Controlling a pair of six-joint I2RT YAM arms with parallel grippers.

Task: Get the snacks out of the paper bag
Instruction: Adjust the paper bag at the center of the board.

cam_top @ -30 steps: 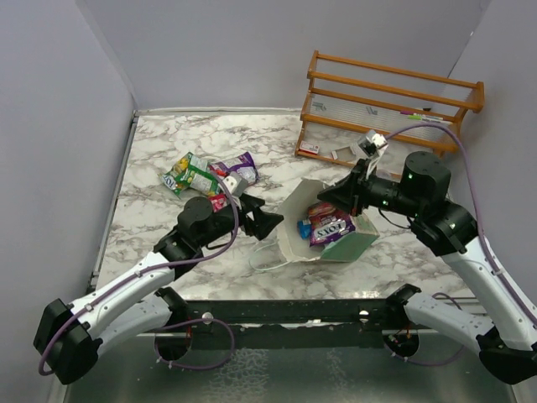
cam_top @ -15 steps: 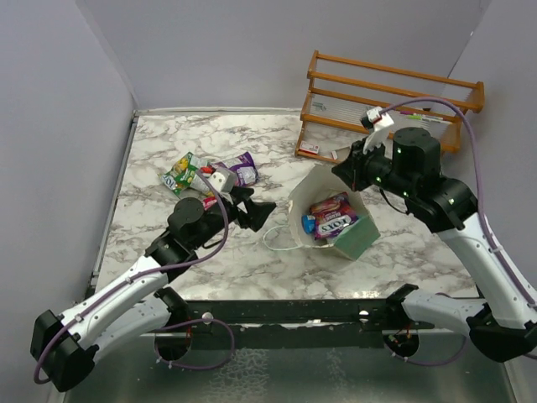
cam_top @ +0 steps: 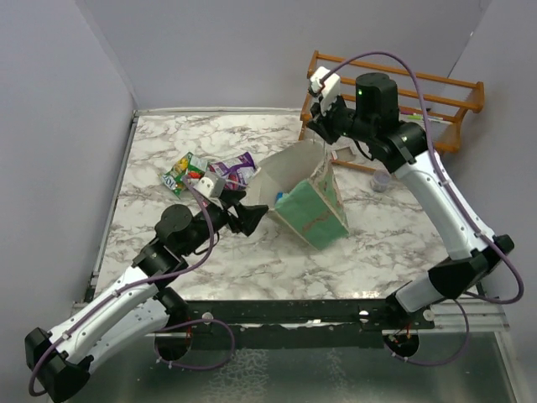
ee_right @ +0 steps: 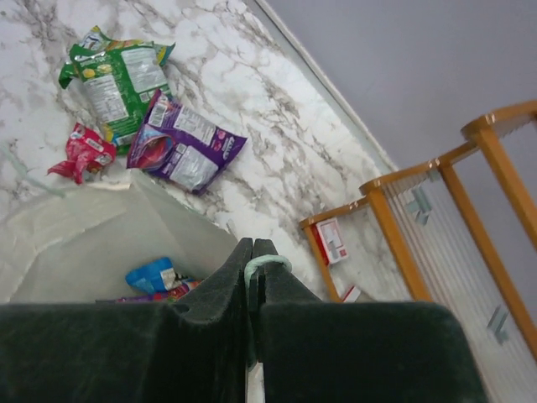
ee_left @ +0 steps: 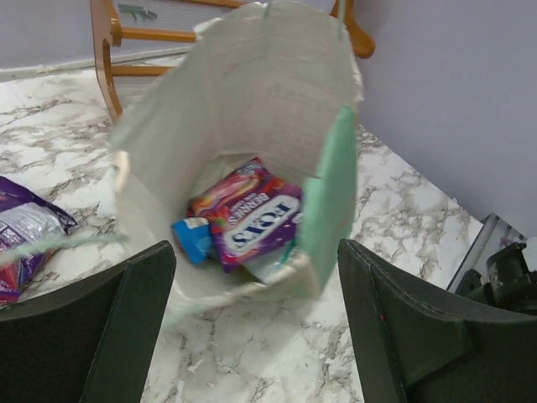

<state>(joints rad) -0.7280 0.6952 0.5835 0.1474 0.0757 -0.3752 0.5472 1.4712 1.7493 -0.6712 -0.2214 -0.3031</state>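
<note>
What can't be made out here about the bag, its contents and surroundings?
Top view: the contents of the pale mint-green paper bag, hidden by its own tilted wall.
Left wrist view: how many packets lie under the purple shiny packet; overlap and blur.
Right wrist view: most of the bag, covered by the dark fingers of the right gripper, shut on the thin cord handle.
Right wrist view: the print on the small white-and-red card, too small.
</note>
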